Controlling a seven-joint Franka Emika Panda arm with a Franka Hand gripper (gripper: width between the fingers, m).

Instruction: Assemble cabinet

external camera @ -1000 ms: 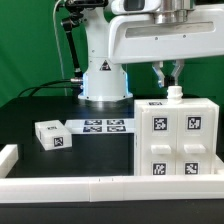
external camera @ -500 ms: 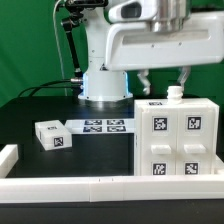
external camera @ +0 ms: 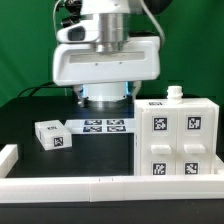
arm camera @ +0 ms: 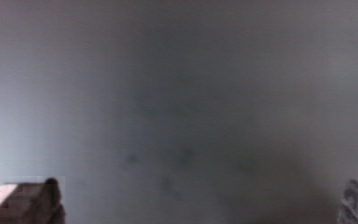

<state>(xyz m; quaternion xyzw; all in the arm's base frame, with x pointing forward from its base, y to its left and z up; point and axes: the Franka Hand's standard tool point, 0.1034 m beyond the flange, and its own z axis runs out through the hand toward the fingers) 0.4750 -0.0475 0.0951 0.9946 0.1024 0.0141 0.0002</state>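
The cabinet (external camera: 176, 140) is a large white box at the exterior view's right, with several tagged drawer blocks in its front and a small white knob (external camera: 175, 94) on top. A loose white tagged block (external camera: 52, 135) lies on the black table at the left. The gripper's white hand (external camera: 105, 62) hangs high in the middle, in front of the robot base, left of the cabinet and touching nothing. Its fingers show faintly there. In the wrist view the gripper (arm camera: 194, 205) is open wide, with only fingertips (arm camera: 28, 203) at the corners over a blurred grey field.
The marker board (external camera: 103, 126) lies flat on the table between the loose block and the cabinet. A long white rail (external camera: 90, 185) runs along the front edge, and a short one (external camera: 8, 156) stands at the left.
The hand was above the cabinet's knob with fingers close together. The fingers spread wide, then the hand swung left and turned, away from the cabinet. The knob stays on top.
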